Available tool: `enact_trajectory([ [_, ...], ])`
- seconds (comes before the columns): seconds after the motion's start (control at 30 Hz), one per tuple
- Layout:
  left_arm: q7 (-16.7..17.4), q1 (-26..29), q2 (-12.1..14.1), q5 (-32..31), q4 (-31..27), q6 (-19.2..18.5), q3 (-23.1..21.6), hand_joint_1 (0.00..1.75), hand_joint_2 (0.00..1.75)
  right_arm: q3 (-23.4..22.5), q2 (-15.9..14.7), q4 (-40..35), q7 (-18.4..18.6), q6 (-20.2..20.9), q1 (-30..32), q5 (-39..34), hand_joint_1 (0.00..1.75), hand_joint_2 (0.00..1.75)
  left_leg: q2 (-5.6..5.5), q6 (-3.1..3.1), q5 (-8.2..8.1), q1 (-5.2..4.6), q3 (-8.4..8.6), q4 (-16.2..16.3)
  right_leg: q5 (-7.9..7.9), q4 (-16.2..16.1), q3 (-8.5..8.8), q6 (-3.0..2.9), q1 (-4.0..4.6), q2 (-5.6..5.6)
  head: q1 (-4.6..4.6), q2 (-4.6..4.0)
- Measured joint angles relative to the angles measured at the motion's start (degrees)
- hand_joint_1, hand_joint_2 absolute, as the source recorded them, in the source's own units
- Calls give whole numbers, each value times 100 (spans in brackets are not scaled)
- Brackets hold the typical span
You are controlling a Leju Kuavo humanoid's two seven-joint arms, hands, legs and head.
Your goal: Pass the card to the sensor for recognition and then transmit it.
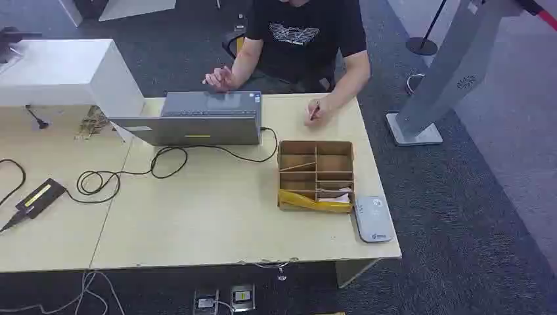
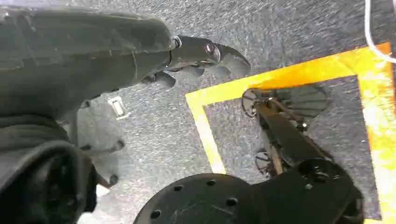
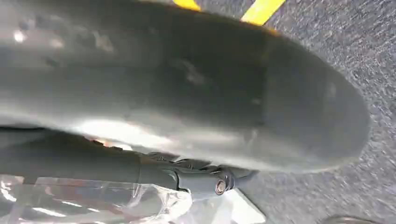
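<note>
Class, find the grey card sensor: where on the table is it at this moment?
In the head view the card sensor lies flat near the table's front right corner, just right of the cardboard divider box.

Even indoor light overhead, both wrist pictures bright and soft

The head view is evenly lit and fairly sharp: the counter [image 1: 217, 223] reads pale with no hard glare, and the cardboard organiser [image 1: 316, 174] casts only faint, short shadows. In the left wrist view the left robot hand [image 2: 140, 60] is dark and slightly blurred against sharper carpet. In the right wrist view the right robot hand [image 3: 187, 93] is out of focus with bright sheen, and clear plastic [image 3: 93, 205] glints white
</note>
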Motion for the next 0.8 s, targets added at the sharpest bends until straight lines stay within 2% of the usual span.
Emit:
enact_trajectory([
  [0.07,19,0,5,13,-2,0,0,0,0,-7,-2,0,20,0,-2,142,0,0,0,0,0,0,1,0,0,0,0,0,0,0,-2,0],
  [0.17,239,5,-85,85,-2,0,5,0,0,-114,0,-20,17,0,1,302,0,0,0,0,0,-1,1,0,0,0,0,0,0,0,-2,0],
  [0.33,662,11,-236,203,-2,0,4,0,0,-315,9,-46,-280,0,-5,547,0,0,0,0,0,0,0,0,0,-1,1,0,0,0,2,0],
  [0.43,638,9,-286,216,-2,0,7,0,0,-343,9,-46,-321,0,-11,610,0,0,0,0,0,0,2,0,1,-1,1,1,0,0,-2,0],
  [0.63,155,11,-326,214,-2,0,11,0,0,-533,13,-46,-195,0,-16,600,0,0,1,0,0,0,2,0,0,0,1,1,1,1,0,0],
  [0.8,98,11,-345,186,-2,0,13,0,0,-728,24,-42,-505,29,-49,392,0,0,0,0,0,0,1,0,0,0,2,1,0,0,0,0],
])
